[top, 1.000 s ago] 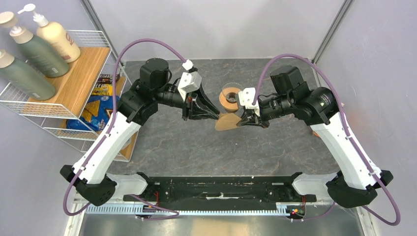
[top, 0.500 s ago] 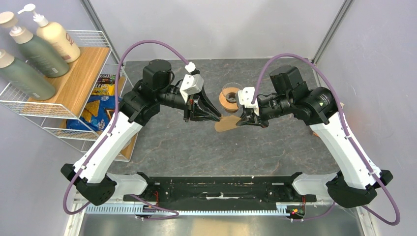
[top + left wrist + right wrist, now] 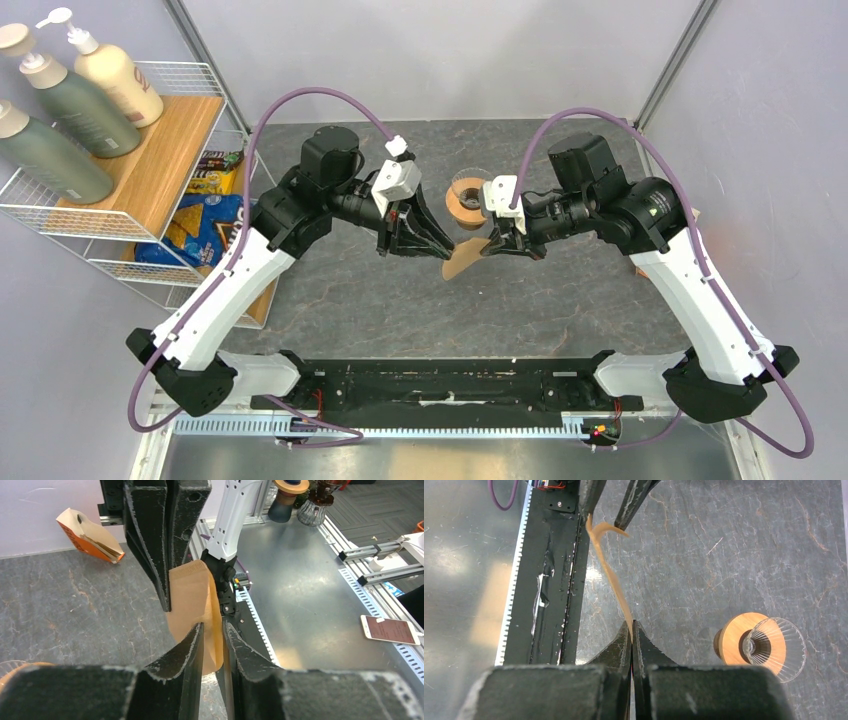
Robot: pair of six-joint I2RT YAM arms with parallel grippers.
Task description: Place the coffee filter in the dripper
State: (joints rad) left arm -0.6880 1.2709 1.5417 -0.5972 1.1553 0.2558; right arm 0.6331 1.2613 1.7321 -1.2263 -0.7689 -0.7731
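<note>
One coffee filter [image 3: 192, 595] hangs above the table's [image 3: 350, 290] middle, one edge hidden in the tightly closed right gripper [image 3: 631, 626]. The left gripper [image 3: 212, 630], slightly parted, straddles it unclamped. One dripper [image 3: 754, 645] stands upright toward the far edge.

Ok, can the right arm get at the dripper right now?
Probably yes: the dripper is close beside the right tool, bare table between. But that tool is shut on the filter, whose far edge sits between the fingers of the left tool.

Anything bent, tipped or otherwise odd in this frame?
The coffee filter, pinched by the right gripper, curls over at its far tip between the left gripper's parted fingers. Nothing else stands out.
</note>
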